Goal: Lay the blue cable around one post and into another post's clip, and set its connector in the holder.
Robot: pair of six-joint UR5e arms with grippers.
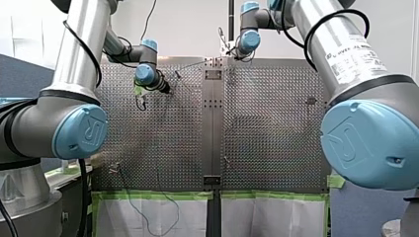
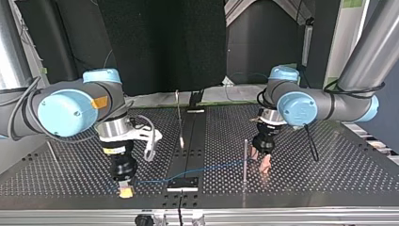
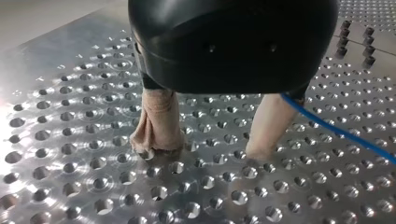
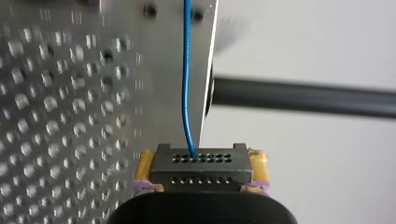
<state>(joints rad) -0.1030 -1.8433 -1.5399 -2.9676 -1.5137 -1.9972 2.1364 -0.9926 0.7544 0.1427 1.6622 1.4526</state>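
Item: connector [image 4: 201, 164], clamped between the yellow-padded jaws of my right gripper [image 4: 200, 171]. Its blue cable [image 4: 187, 84] runs lengthwise over the tabletop [image 2: 329, 174], across the top view, toward the post [image 2: 244, 160]. My left gripper [image 3: 208, 147], nearer that post: jaws apart, cable seemingly outside one finger.

My left arm [image 1: 74, 54] and my right arm [image 1: 341, 49] are silver tubes with light blue joint caps [image 1: 81, 132] bearing a raised UR logo, each with a black cable [image 1: 84, 47]. The right tube carries dark Universal Robots lettering [image 1: 352, 53]. My left gripper [image 3: 208, 151] has a black rounded housing and beige fingers [image 3: 159, 121]; my right gripper [image 4: 201, 170] has yellow pads [image 4: 259, 163].
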